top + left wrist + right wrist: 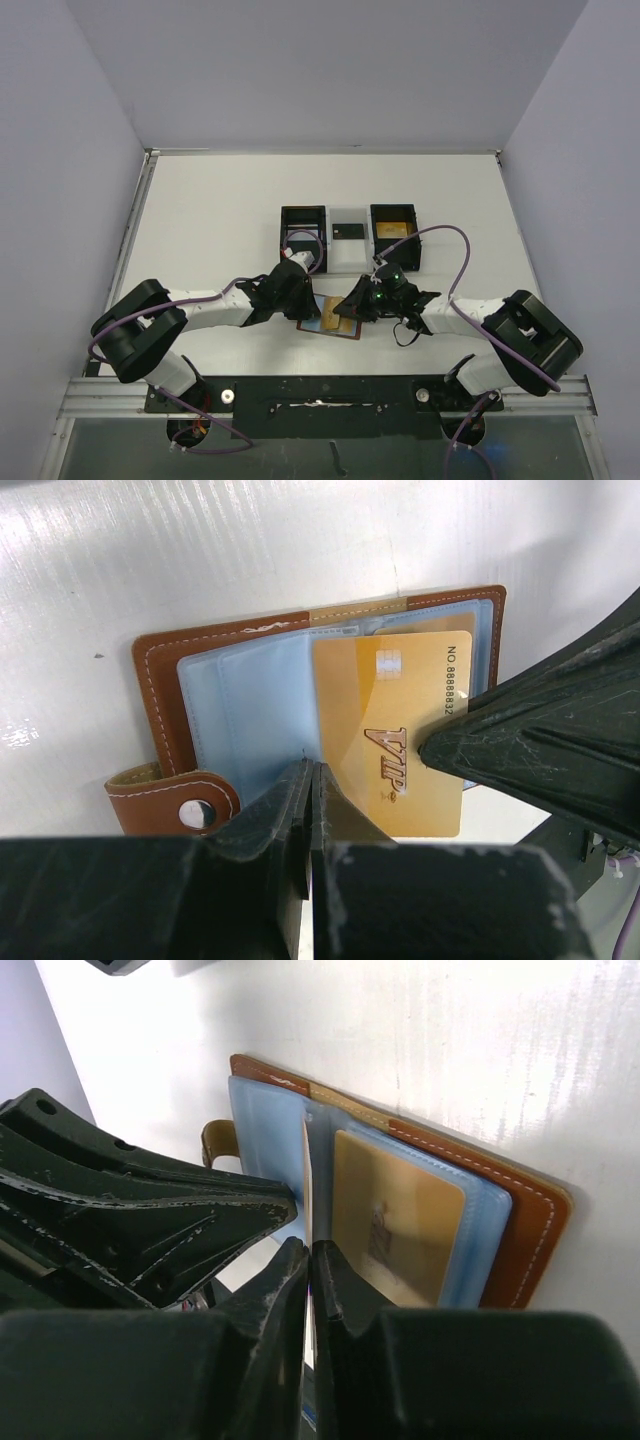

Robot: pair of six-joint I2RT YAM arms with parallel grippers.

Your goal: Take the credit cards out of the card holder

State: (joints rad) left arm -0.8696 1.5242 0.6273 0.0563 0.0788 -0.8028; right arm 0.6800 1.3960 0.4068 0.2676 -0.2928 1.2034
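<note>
two hands are working the open card holder (160, 680) lying on the bench (200, 550) between them, the left hand (310, 780), closed tight, seemingly pinning its blue-grey pocket (250, 710) so the right hand (310, 1260), clamping a gold credit card (385, 740) jutting past the holder's edge, can draw it free.

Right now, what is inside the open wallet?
In the wallet, one gold card shows among the blue-grey pockets. The left gripper and right gripper hide parts; a second gold card can be seen in the right gripper.
</note>
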